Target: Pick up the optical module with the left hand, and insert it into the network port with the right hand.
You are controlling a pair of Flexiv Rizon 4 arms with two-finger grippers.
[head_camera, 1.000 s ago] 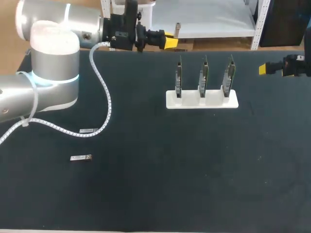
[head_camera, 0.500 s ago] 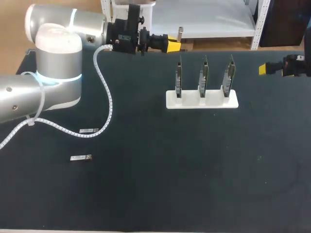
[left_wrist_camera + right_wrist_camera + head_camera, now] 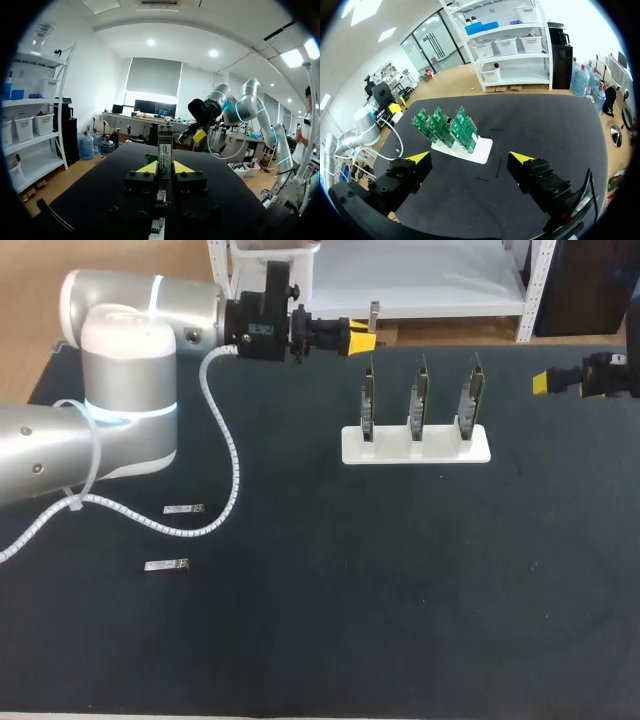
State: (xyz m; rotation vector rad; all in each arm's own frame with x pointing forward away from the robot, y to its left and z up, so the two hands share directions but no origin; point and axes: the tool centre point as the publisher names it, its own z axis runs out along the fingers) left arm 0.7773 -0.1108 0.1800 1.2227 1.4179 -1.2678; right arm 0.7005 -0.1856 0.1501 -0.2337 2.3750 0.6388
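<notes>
In the head view, the left arm (image 3: 120,410) came in from the left and stretched along the far edge of the black table (image 3: 400,590). Its left gripper (image 3: 362,338) was clamped on an optical module (image 3: 374,311), which stood upright above the yellow tips, just beyond the far-left circuit board. A white spiral cable (image 3: 228,445) hung from the arm's wrist down to the table. Two spare modules (image 3: 183,509) lay flat near the left side, well apart from the white stand (image 3: 415,445), which held three circuit boards (image 3: 420,395) on edge. The right gripper (image 3: 545,382) sat at the table's right edge; this view did not show how far apart its fingers were.

In the left wrist view, the left gripper (image 3: 165,168) pinched the optical module (image 3: 165,150) between both yellow tips, with the module standing upright. The right arm (image 3: 235,107) stood across the table (image 3: 100,185).

In the right wrist view, the right gripper (image 3: 471,158) had its fingers spread wide with nothing between them. The circuit boards (image 3: 445,127) on their white stand (image 3: 481,150) stood ahead of it on the table (image 3: 545,125), and the left arm (image 3: 367,120) was beyond them.
</notes>
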